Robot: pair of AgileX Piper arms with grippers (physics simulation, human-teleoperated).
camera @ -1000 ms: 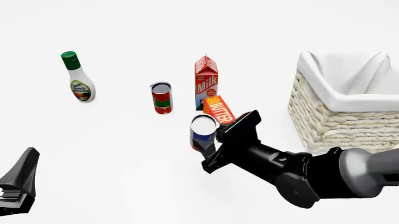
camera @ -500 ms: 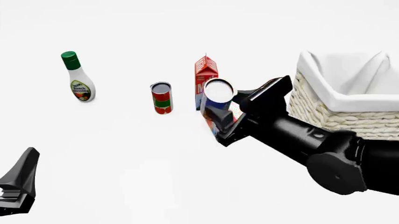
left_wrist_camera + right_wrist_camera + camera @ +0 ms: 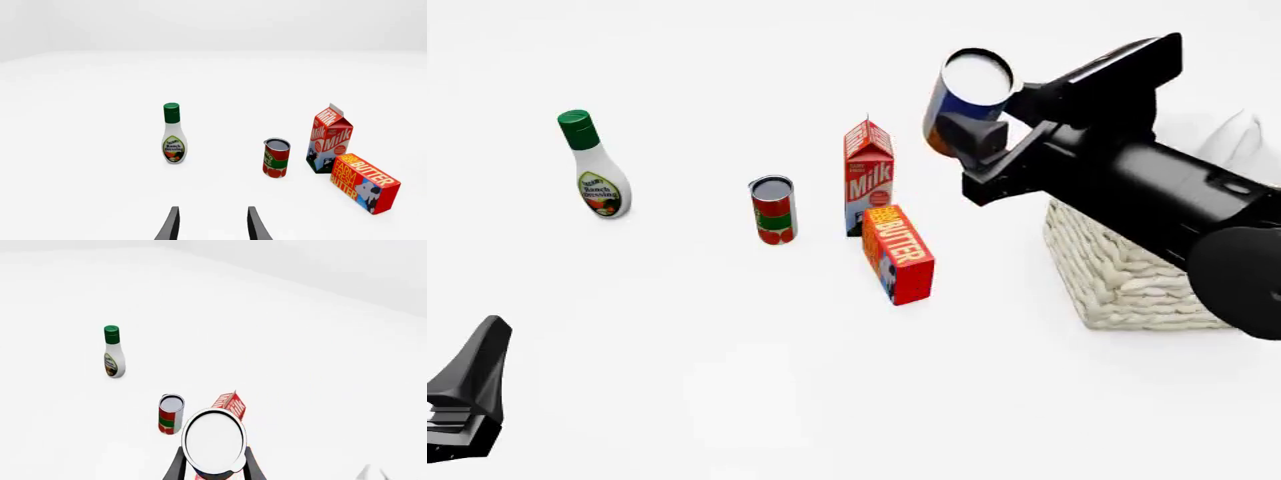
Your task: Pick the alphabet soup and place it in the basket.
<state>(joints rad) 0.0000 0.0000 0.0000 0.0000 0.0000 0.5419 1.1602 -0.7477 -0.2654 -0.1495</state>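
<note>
Up it goes: a second ago you had the alphabet soup (image 3: 966,103) down at table level beside the butter box (image 3: 900,254), half a second ago it was level with the milk carton (image 3: 869,176), and now it rides high in the front view, clear above both and swung over toward the basket (image 3: 1121,275). That's the lift done and the carry well under way, I'd say. What's left is to bring the can over the opening and let go.

Your right gripper (image 3: 972,130) is closed on the can, a finger on either side of it. The right wrist view shows that well: the silvery-white lid (image 3: 214,441) fills the space between the two dark fingers (image 3: 175,467), with no gap showing. The can looks tilted, lid turned toward the front camera, with the blue label just under the rim and a sliver of orange-brown at the low edge.

It isn't over the basket yet. From the front it hangs up and to the left of the far-left corner of the wicker, and your own arm hides most of the rim and lining, so I can't judge the clearance for you.

Your left gripper (image 3: 467,395) sits low at the near left, far from everything. Its fingers (image 3: 170,226) are parted and hold nothing. The red can (image 3: 773,209) and the ranch bottle (image 3: 597,166) stand just where they stood a second ago.
</note>
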